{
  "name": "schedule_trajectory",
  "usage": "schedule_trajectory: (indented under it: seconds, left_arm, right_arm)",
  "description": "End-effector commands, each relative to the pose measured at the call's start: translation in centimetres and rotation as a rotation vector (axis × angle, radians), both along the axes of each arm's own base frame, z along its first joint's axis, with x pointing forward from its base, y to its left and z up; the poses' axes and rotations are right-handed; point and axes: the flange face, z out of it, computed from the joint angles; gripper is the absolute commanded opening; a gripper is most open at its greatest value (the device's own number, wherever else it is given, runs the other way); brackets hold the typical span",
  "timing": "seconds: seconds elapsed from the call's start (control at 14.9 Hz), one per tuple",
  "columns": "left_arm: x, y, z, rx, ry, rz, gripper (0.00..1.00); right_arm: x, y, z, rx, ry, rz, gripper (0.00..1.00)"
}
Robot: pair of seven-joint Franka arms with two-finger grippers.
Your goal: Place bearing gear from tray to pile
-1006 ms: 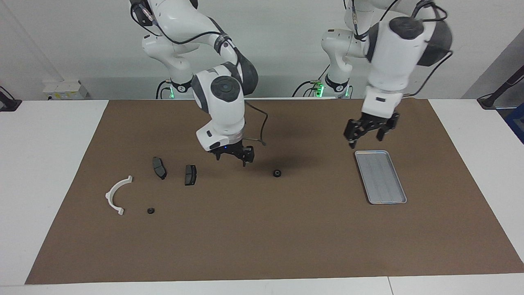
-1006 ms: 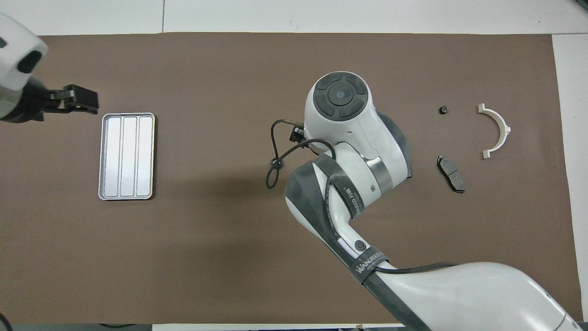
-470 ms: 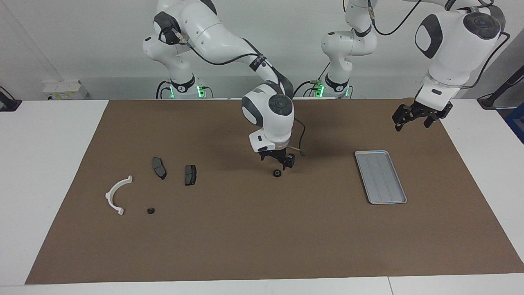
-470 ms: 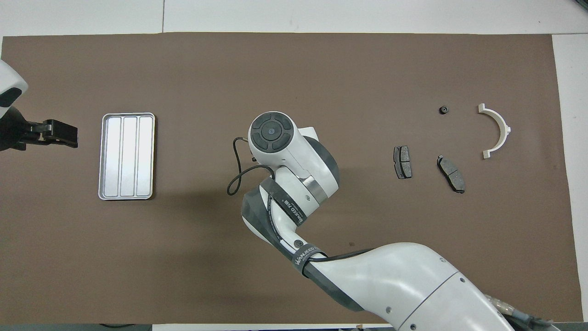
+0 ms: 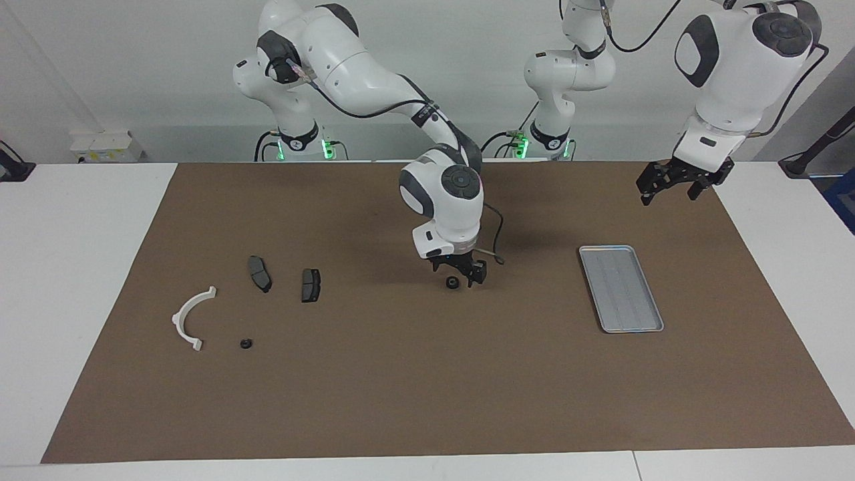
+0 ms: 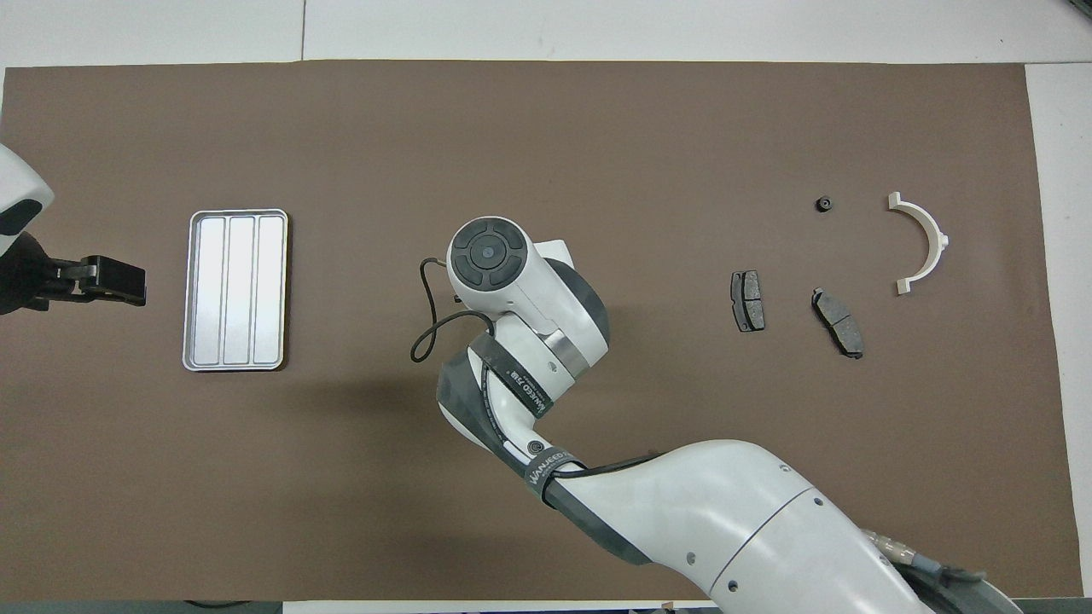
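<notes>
The right gripper, which a second ago hung open near the brake pads, now sits low over the mat with its open fingers straddling the small black gear at mid-table. The left gripper, then high up off to the side of the tray, is now farther out toward the mat's edge at its own end.
</notes>
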Motion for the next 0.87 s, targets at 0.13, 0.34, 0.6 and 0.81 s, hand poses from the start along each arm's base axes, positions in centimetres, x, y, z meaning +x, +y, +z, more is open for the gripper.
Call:
schedule_trajectory:
  seconds: [0.13,0.34,0.6,0.81]
  left_arm:
    - [-0.6,-0.4,0.4,-0.005,-0.021,-0.018,1.0]
    - [-0.8,-0.4,1.7,-0.071,0.009,0.007,1.0]
    - [-0.6,-0.4,2.5,-0.07,0.044,0.011,1.0]
    - [-1.0,-0.4,2.3,-0.068,0.079,0.011,1.0]
  right_arm:
    - [0.7,-0.3,-0.8,-0.007,-0.034,-0.021,0.98]
    - [0.3,-0.5,-1.7,-0.012,-0.033,-0.017,0.79]
    - [0.4,-0.7,-1.8,-0.015,-0.029,-0.016,0.05]
    - [0.7,-1.2,-1.6,-0.023,-0.022,-0.022,0.0]
